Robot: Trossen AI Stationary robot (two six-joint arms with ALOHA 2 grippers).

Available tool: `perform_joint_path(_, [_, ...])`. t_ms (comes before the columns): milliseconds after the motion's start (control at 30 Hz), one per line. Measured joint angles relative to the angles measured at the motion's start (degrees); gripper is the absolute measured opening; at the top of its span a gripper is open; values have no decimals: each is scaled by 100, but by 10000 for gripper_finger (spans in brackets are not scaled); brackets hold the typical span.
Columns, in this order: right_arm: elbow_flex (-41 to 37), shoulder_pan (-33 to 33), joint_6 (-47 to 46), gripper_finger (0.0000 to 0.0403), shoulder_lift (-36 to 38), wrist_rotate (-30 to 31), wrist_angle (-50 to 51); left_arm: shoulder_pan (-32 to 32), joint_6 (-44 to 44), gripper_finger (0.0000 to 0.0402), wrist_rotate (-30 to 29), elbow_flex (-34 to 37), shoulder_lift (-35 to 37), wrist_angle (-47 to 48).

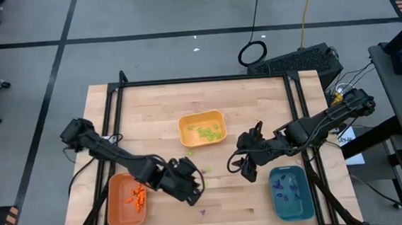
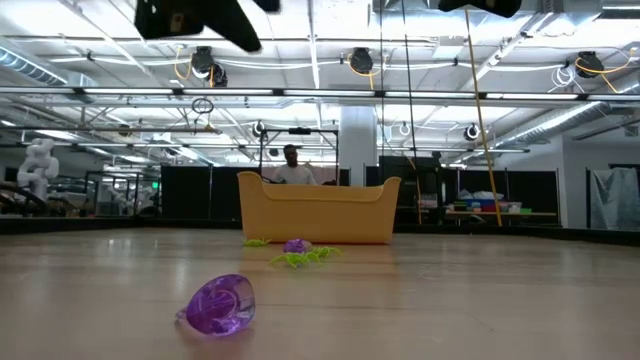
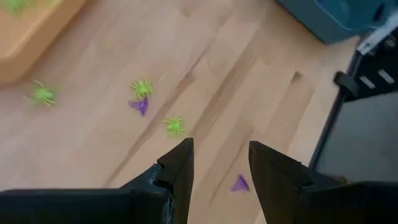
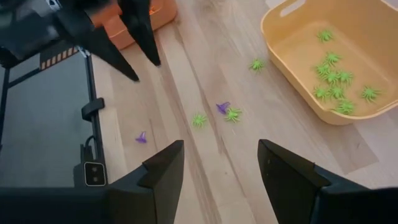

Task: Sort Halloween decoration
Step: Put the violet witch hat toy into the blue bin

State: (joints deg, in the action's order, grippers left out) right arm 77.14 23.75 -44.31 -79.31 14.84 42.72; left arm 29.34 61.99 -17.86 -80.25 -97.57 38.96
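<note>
Just beyond the left claw (image 3: pixel 221 171), a purple piece (image 3: pixel 240 183) lies.

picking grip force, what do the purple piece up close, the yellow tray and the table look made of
Purple piece: looks like translucent moulded plastic, glossy; light passes through it and it carries bright highlights.
Yellow tray: probably opaque plastic, smooth satin; even colour, rounded moulded rim and a cut-out handle in the right wrist view.
Table: wood, seemingly joined strips under a low-sheen finish; grain and plank seams show.
</note>
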Motion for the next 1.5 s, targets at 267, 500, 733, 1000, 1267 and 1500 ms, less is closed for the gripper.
perform_joint_path(267, [0,73,-176,192,0,-16,66,-105,452,152,81,4,-436,-581])
perform_joint_path(500, [0,386,-554,192,0,-36,299,-205,562,152,115,4,-491,-551])
perform_joint_path(733, [0,721,-959,192,0,-7,507,-242,523,152,124,4,-493,-549])
perform_joint_path(1000, [0,964,-1198,192,0,316,662,-306,861,152,271,4,-551,-425])
perform_joint_path(1267, [0,975,-1007,192,0,310,779,-179,2351,152,611,5,-617,-214])
perform_joint_path(1500, [0,975,-641,192,0,305,1046,312,1725,152,859,-2,-677,-812])
